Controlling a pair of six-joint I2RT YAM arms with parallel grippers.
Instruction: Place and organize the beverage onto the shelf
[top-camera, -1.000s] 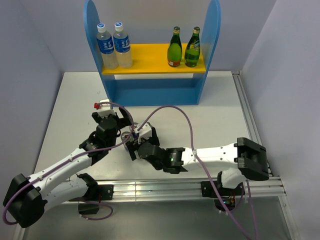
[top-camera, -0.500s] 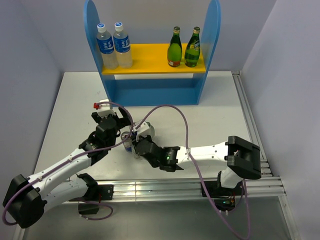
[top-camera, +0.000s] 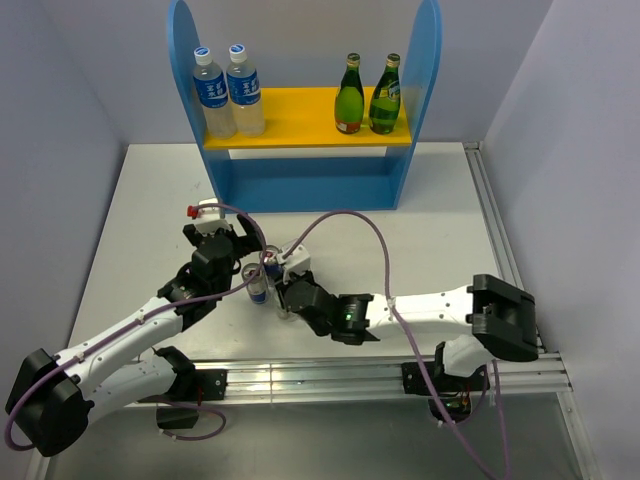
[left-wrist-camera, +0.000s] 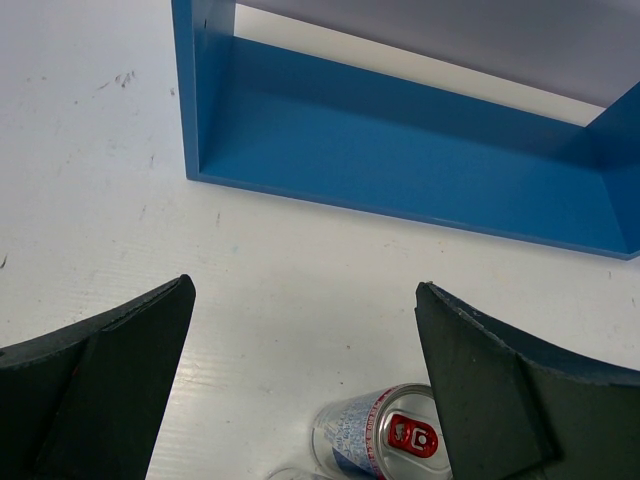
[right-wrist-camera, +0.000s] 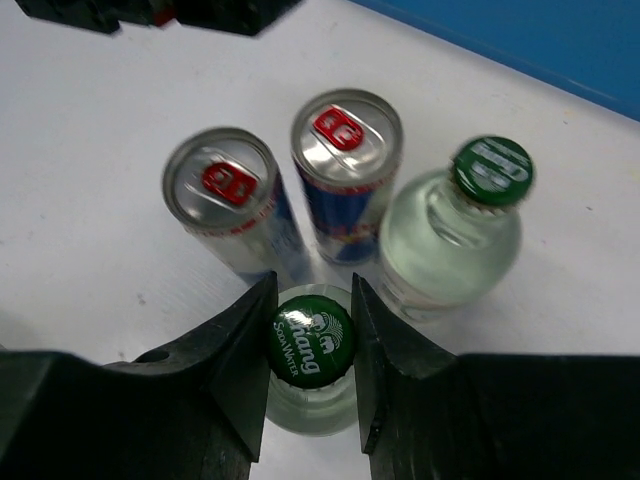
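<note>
Bottle (right-wrist-camera: 313, 347) upright, cap skyward, right hand (right-wrist-camera: 312, 300) gripping

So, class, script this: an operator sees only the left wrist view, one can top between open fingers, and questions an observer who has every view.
Operator: What is the right arm doing?
Observer: The right gripper is shut on a small clear bottle with a green cap.
Operator: Is the can I see alone?
Observer: No. A left can and a right can stand side by side, next to another clear bottle.
Operator: Anything on the shelf?
Observer: Two green glass bottles stand on its yellow board, at the right end.
</note>
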